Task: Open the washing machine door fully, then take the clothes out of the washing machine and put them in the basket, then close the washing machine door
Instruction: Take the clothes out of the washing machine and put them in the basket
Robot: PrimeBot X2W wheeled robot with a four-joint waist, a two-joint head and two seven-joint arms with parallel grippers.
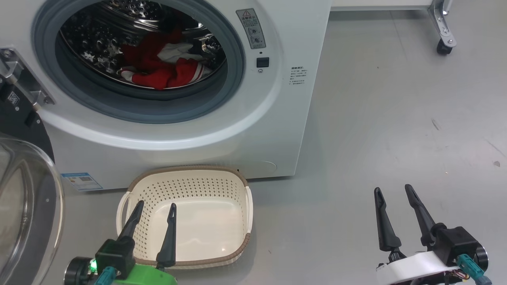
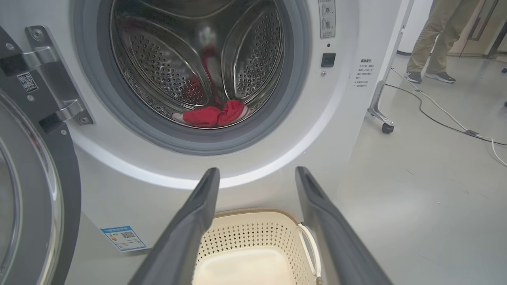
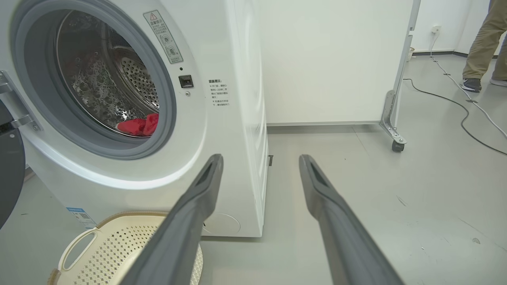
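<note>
The white washing machine (image 1: pixel 253 130) stands with its round port uncovered. Its door (image 1: pixel 27 206) hangs swung out at the left, glass bowl facing me. Red clothes (image 1: pixel 162 65) with white trim lie in the steel drum; they also show low in the drum as clothes (image 2: pixel 212 115) and clothes (image 3: pixel 138 126). The cream basket (image 1: pixel 190 174) sits on the floor below the port, with nothing in it. My left gripper (image 1: pixel 155 206) hovers over the basket's near side, open and holding nothing. Out on the floor to the right, my right gripper (image 1: pixel 394 190) is open and holds nothing too.
A white panel on a caster (image 1: pixel 443 45) stands behind the machine at the right. Cables (image 2: pixel 447 114) run across the grey floor. A person's legs (image 2: pixel 433 35) stand farther back on the right. A blue sticker (image 1: pixel 81 181) marks the machine's lower left front.
</note>
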